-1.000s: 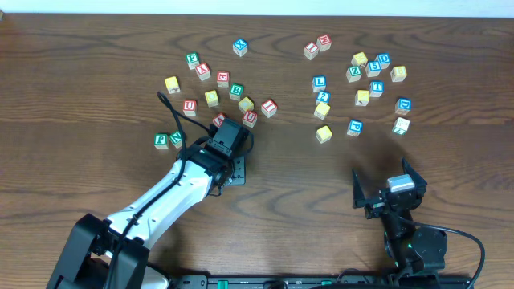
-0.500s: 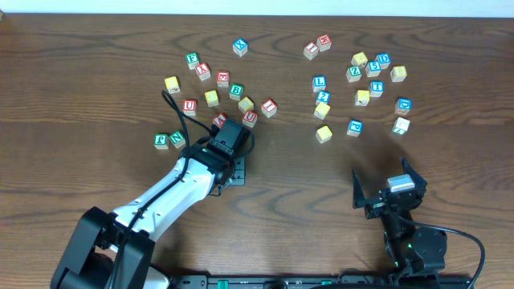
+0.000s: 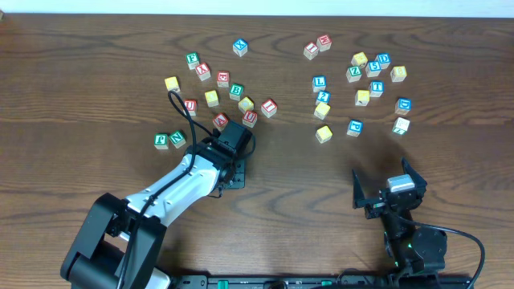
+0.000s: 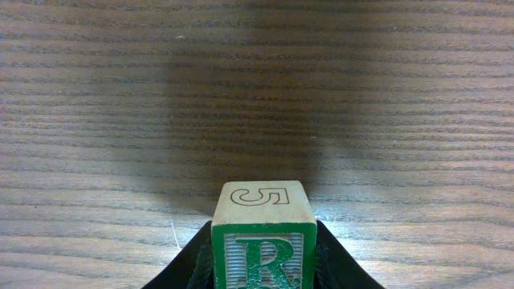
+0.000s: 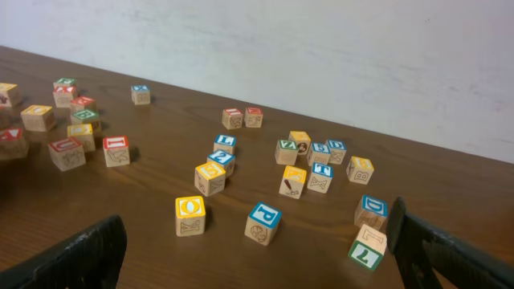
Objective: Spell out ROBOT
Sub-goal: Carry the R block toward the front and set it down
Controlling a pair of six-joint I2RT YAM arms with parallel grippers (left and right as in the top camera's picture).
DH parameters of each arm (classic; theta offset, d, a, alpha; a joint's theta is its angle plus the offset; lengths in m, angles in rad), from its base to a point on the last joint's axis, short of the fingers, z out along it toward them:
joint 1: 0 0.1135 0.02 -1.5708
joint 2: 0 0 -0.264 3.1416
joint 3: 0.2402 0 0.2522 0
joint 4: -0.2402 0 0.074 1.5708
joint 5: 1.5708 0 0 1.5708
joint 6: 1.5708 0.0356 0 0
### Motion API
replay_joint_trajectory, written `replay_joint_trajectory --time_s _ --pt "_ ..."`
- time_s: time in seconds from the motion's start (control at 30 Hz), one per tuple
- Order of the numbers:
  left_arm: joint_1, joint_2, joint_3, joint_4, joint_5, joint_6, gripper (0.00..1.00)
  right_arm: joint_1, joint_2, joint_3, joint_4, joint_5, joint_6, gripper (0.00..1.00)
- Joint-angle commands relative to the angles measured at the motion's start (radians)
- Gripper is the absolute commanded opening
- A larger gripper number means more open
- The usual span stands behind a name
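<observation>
My left gripper (image 4: 263, 255) is shut on the green-faced R cube (image 4: 262, 210), whose top face shows a 5. In the overhead view the left gripper (image 3: 239, 138) covers that cube, just below the left cluster. The green B cube (image 3: 236, 91) sits in that cluster. A yellow O cube (image 3: 324, 134) (image 5: 190, 215) and another yellow cube (image 3: 322, 110) (image 5: 210, 178) lie mid-right, and the blue T cube (image 3: 376, 88) (image 5: 321, 177) lies behind them. My right gripper (image 3: 389, 189) (image 5: 257, 261) stands open and empty near the front edge.
Red-lettered cubes (image 3: 250, 118) lie right beside the left gripper. Green N (image 3: 177, 139) and P (image 3: 161, 140) cubes sit to its left. A blue P cube (image 5: 263, 222) and a green 7 cube (image 5: 367, 246) lie just ahead of the right gripper.
The left arm's rear links have swung a little to the right and the gripper with the R cube has sunk slightly toward the table. The right arm has not moved.
</observation>
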Motion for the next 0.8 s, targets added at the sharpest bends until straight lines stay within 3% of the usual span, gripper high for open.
replay_joint_trajectory --time_s 0.0,0.03,0.27,0.4,0.67,0.77 --pt "0.0 0.017 -0.003 0.001 -0.008 0.006 0.08 0.003 -0.004 -0.001 -0.004 0.004 0.011 0.99" --pt "0.0 0.017 -0.003 0.001 -0.008 0.006 0.08 0.003 -0.004 -0.001 -0.004 0.004 0.011 0.99" --pt "0.0 0.017 -0.002 0.002 -0.003 0.006 0.38 0.003 -0.004 -0.001 -0.004 0.004 0.011 0.99" --pt "0.0 0.017 0.001 0.002 0.0 0.006 0.43 0.003 -0.004 -0.001 -0.004 0.004 0.011 0.99" --pt "0.0 -0.053 0.036 -0.032 0.011 0.018 0.63 0.003 -0.004 -0.001 -0.004 0.004 0.011 0.99" --pt "0.0 -0.149 0.096 -0.117 0.01 0.061 0.82 0.003 -0.004 -0.001 -0.004 0.004 0.011 0.99"
